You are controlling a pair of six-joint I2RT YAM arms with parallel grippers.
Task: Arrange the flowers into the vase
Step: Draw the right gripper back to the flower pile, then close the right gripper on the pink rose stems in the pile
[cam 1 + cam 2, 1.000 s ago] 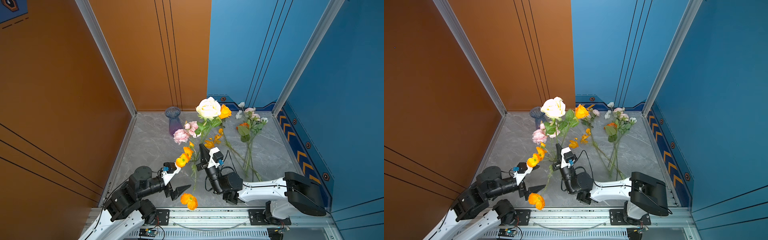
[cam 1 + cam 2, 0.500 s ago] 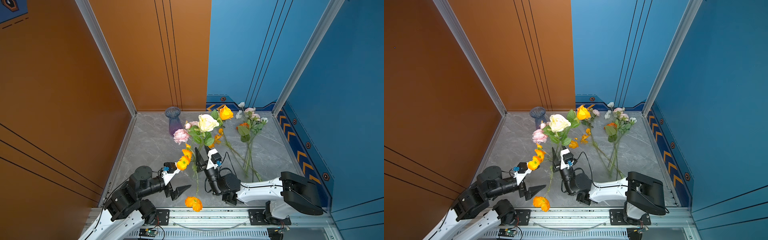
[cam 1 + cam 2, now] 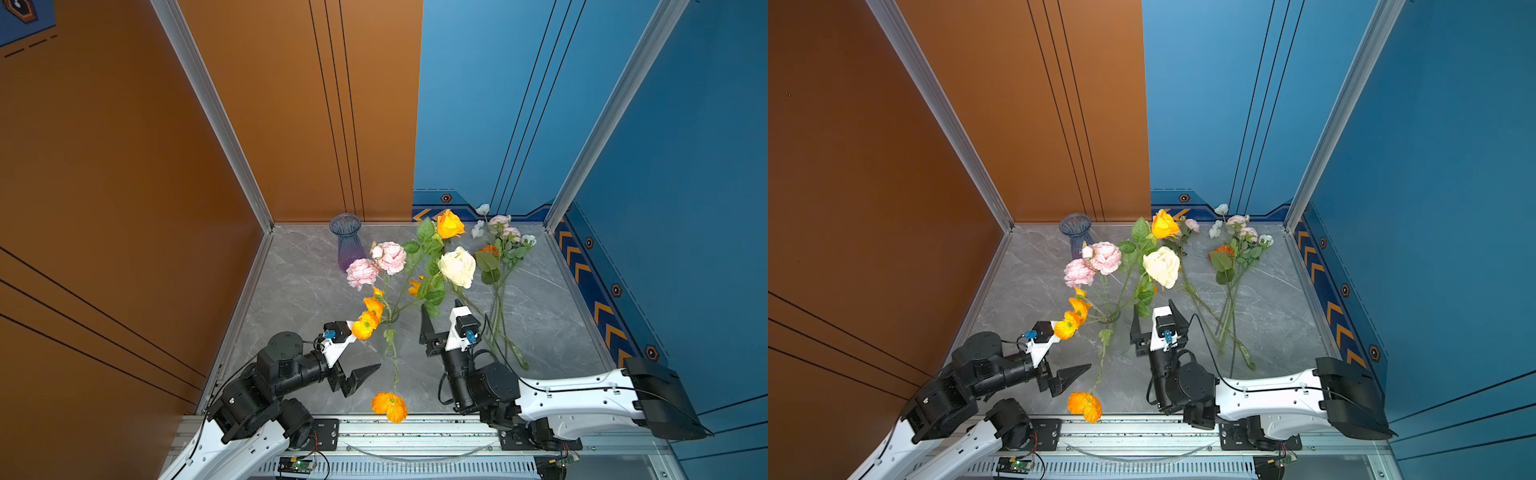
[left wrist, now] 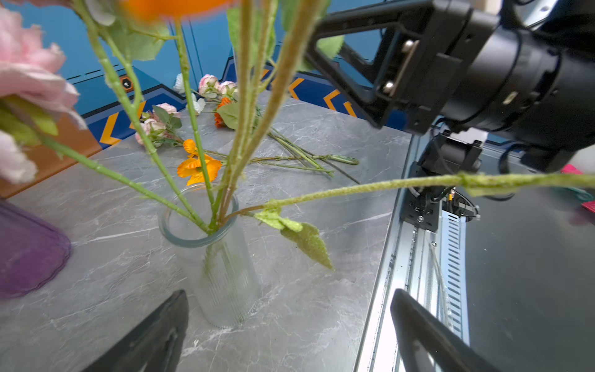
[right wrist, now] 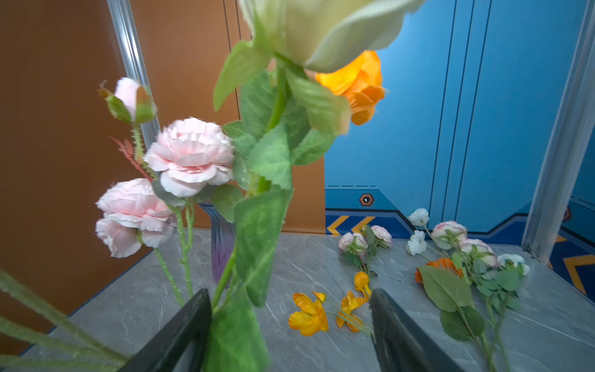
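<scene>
glass vase (image 4: 225,283) crowded; cream rose (image 3: 457,268) leans by right claw (image 5: 289,328), jaws apart, holding nothing. left claw (image 4: 289,331) wide too. retreat could snag leaves (image 5: 257,232), tip vase.

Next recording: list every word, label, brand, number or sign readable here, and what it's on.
No words, brands or numbers can be read in any view.
Signs only: orange chevrons and hexagon badges on the blue wall trim, no lettering.
Circuit board at the front edge: print too small to read.
</scene>
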